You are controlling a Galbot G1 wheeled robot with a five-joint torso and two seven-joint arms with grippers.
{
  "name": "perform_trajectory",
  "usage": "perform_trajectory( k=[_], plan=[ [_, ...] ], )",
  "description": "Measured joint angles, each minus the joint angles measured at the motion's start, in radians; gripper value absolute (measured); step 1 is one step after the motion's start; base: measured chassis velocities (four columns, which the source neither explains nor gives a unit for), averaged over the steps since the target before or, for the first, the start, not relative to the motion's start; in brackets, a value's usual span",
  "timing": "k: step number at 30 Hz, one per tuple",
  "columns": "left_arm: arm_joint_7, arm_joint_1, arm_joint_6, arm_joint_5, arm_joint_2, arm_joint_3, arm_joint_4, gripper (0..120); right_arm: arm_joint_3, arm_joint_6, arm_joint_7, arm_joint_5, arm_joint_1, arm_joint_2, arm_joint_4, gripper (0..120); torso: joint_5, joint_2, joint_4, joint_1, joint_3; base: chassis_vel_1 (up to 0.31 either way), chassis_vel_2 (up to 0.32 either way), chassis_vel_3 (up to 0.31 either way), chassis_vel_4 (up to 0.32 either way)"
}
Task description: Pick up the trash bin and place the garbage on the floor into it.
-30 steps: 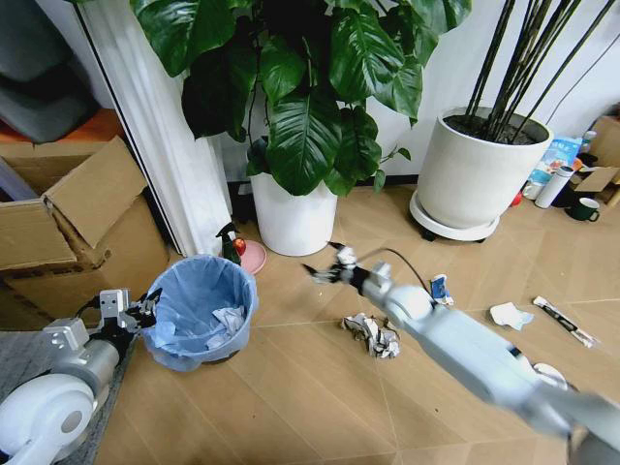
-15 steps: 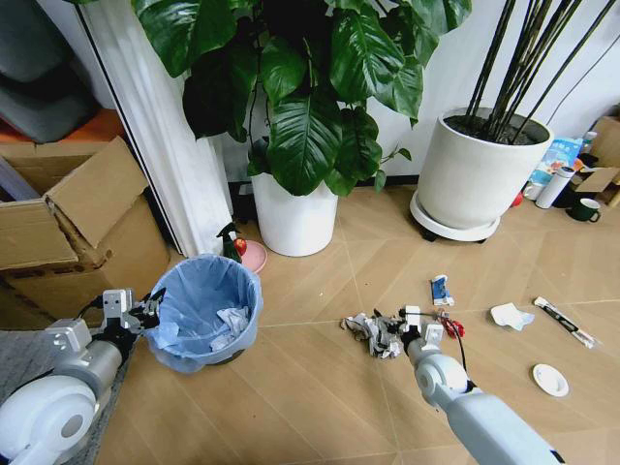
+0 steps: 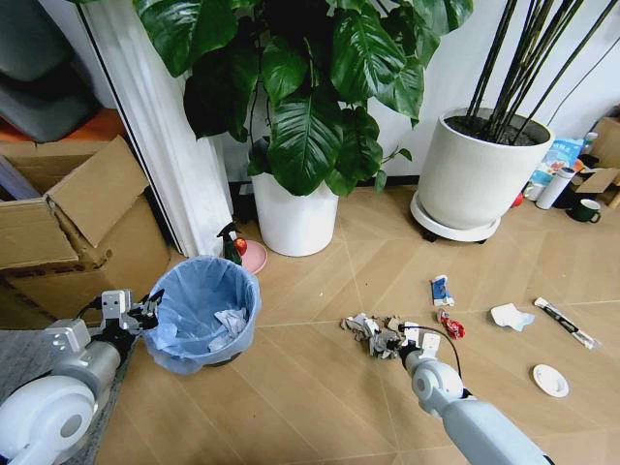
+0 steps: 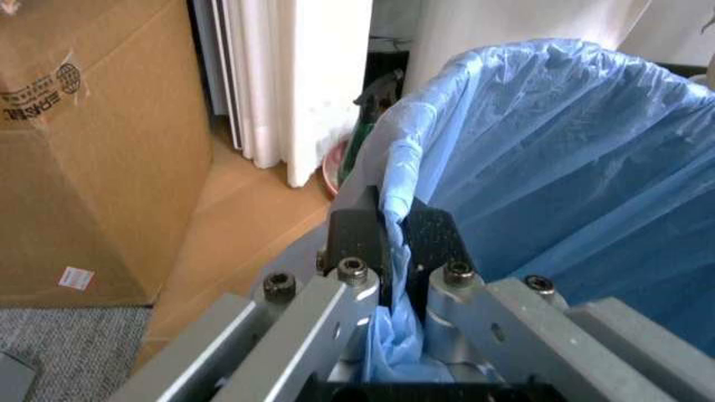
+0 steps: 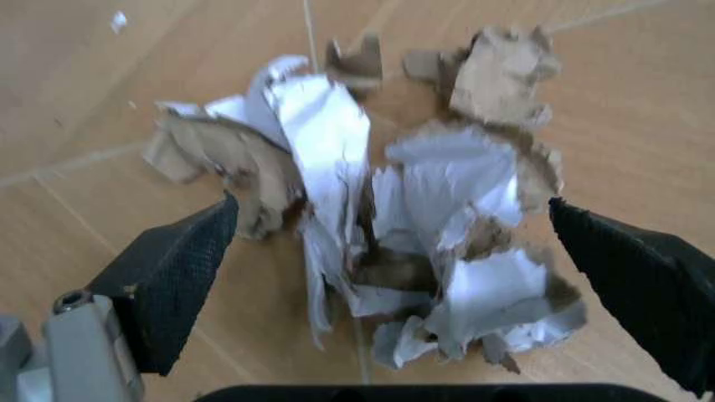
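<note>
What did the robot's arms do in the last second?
The right gripper swung from mid-air near the plant pots down to the floor and now sits open over the grey-white paper scraps, not yet holding them. The left gripper stayed clamped on the trash bin rim, and the bin didn't move.

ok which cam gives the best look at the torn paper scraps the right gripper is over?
Right wrist view: the paper scraps lie between the open right gripper's fingers, torn edges plain. Head view shows the pile small on the floor, just ahead of that gripper. Left wrist view looks at the trash bin instead.
</note>
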Motion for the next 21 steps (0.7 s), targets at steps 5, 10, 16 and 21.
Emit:
perform_trajectory(
  k=[5, 10, 16, 21],
  plan=[
    [-0.004, -0.002, 0.001, -0.001, -0.006, -0.002, 0.0, 0, -0.043, -0.004, -0.005, -0.024, 0.056, 0.033, -0.109, 100, -0.0003, 0.0, -0.0002, 0.0, 0.0, 0.0, 0.0, 0.0, 0.0],
    [-0.005, -0.002, 0.001, -0.001, -0.008, -0.003, 0.001, 0, -0.067, 0.002, -0.024, -0.037, 0.089, 0.057, -0.166, 87, -0.0003, 0.0, -0.0001, 0.0, 0.0, 0.0, 0.0, 0.0, 0.0],
    [-0.005, -0.001, 0.001, -0.001, -0.009, -0.008, 0.006, 0, -0.085, 0.015, -0.045, -0.061, 0.135, 0.095, -0.235, 61, -0.0005, 0.0, -0.0003, 0.0, 0.0, 0.0, 0.0, 0.0, 0.0],
    [-0.005, -0.006, 0.001, -0.001, -0.01, -0.005, 0.015, 0, -0.091, 0.016, -0.056, -0.065, 0.147, 0.093, -0.247, 37, -0.0003, 0.0, -0.0001, 0.0, 0.0, 0.0, 0.0, 0.0, 0.0]
  ],
)
